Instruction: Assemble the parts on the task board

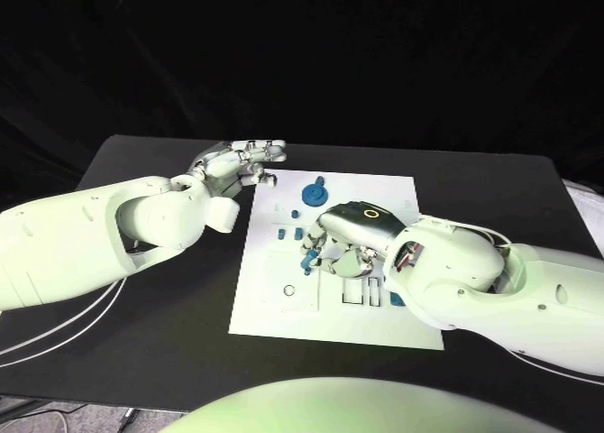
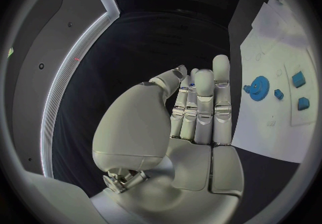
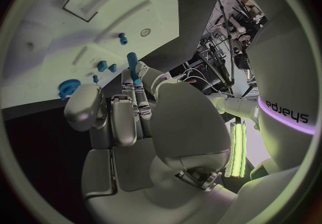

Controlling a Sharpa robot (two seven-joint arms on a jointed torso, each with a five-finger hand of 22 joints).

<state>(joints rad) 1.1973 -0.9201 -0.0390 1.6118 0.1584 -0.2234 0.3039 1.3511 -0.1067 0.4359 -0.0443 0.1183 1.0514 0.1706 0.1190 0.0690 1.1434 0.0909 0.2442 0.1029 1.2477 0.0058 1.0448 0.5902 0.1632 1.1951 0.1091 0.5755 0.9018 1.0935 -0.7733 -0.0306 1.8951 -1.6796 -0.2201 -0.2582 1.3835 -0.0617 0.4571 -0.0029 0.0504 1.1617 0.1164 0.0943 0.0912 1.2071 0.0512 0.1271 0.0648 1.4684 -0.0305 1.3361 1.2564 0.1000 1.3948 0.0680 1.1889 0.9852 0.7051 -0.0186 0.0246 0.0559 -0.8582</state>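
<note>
With the right hand [image 3: 134, 111] pinching a blue peg [image 3: 132, 65] above the white board [image 1: 380, 194] and the left hand [image 1: 234, 165] empty beside it, a tilted peg could jam.

Left arm reaches in low, its left hand [image 1: 237, 163] held part open, fingers bent and thumb close to them, nothing in them | Right arm bends inward, right hand [image 1: 343, 242] turned palm down, fingertips pinching a small blue peg [image 3: 133, 66]

Blue parts [image 1: 315, 192], white task board [image 1: 380, 194].
</note>
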